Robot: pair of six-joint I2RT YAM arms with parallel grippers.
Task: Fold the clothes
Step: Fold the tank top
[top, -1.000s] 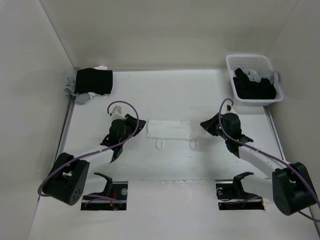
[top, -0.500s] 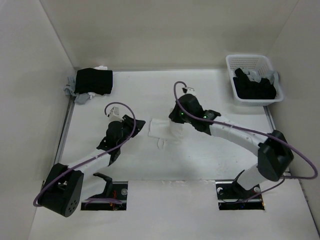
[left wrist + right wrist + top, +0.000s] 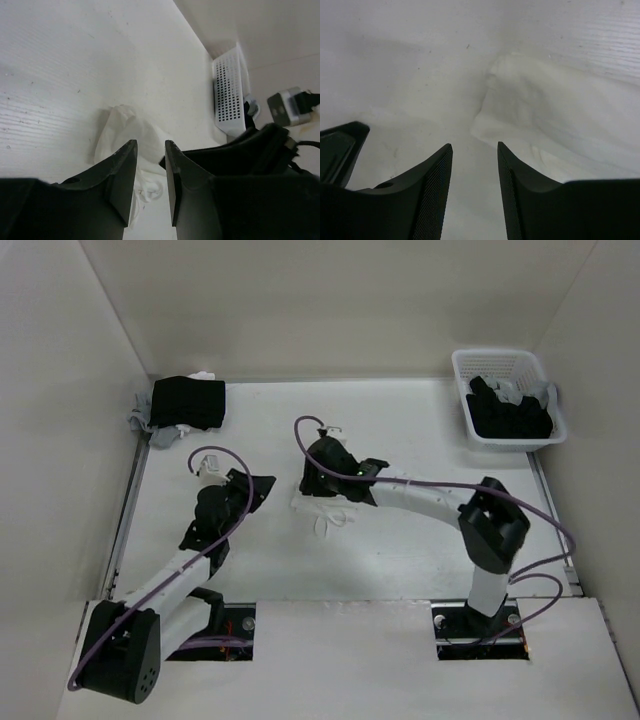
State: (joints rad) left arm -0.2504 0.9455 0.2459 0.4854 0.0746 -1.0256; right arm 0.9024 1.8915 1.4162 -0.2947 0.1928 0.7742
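Nearest us, the left fingers stand slightly parted with nothing between them. They hover over the counter left of its middle and point toward the right edge. Just beyond their tips lies the white garment — thin, nearly the counter's colour, and folded over into a small, slightly creased piece. It sits about midway between the left and right edges, with narrow loop-like ends trailing toward the near edge.

The right arm reaches across from the near right corner. The right fingers hang at the garment's left end, parted and gripping nothing. From the right wrist we see bare counter between them, with the fabric's edge just past the tips. Whether they touch the cloth we cannot tell.

Farther on, in the far left corner, sits a black folded stack with grey and white pieces beside it. In the far right corner, a white basket holds dark clothes.
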